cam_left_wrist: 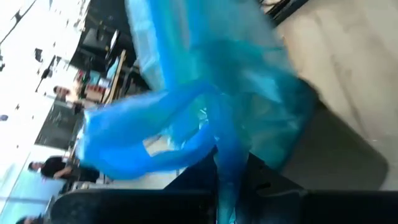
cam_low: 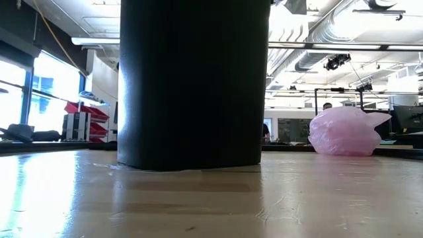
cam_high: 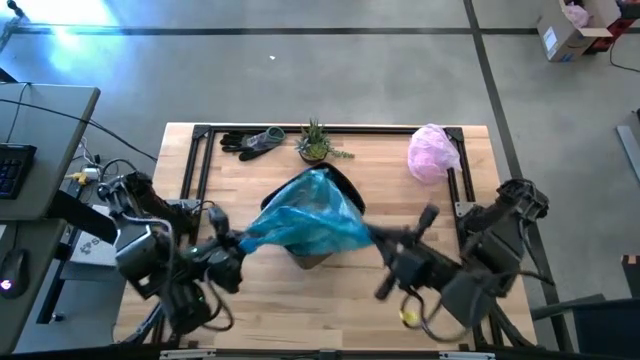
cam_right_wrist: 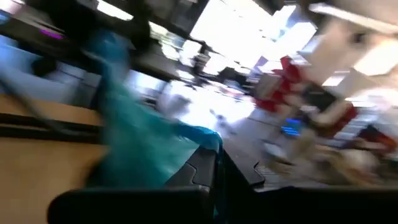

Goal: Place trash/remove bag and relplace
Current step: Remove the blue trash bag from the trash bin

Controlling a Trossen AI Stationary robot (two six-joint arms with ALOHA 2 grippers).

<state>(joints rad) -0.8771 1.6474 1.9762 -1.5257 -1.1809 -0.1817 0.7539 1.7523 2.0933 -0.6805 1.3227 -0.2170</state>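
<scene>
The teal bag (cam_high: 305,218) is stretched out over the middle of the worktop (cam_high: 270,310), spread above a dark bin (cam_high: 345,185) whose black rim shows just behind it. One corner of the bag runs out to the left tool (cam_high: 232,247), which is closed on the plastic; in the left wrist view the film (cam_left_wrist: 205,106) gathers into a narrow twist right at the dark fingers (cam_left_wrist: 261,183). The opposite corner runs to the right tool (cam_high: 385,237), also clamped on the bag, with the teal sheet (cam_right_wrist: 143,155) bunched against its fingers (cam_right_wrist: 205,171) in the right wrist view. Behind the bag, near the far edge of the worktop, stands a small green plant (cam_high: 316,143), with dark gloves (cam_high: 250,141) beside it and a pale pink bag (cam_high: 432,153) well off toward the right arm's side. In the low view the bin's black wall (cam_low: 192,82) fills the middle, the pink bag (cam_low: 345,132) beyond it.
</scene>
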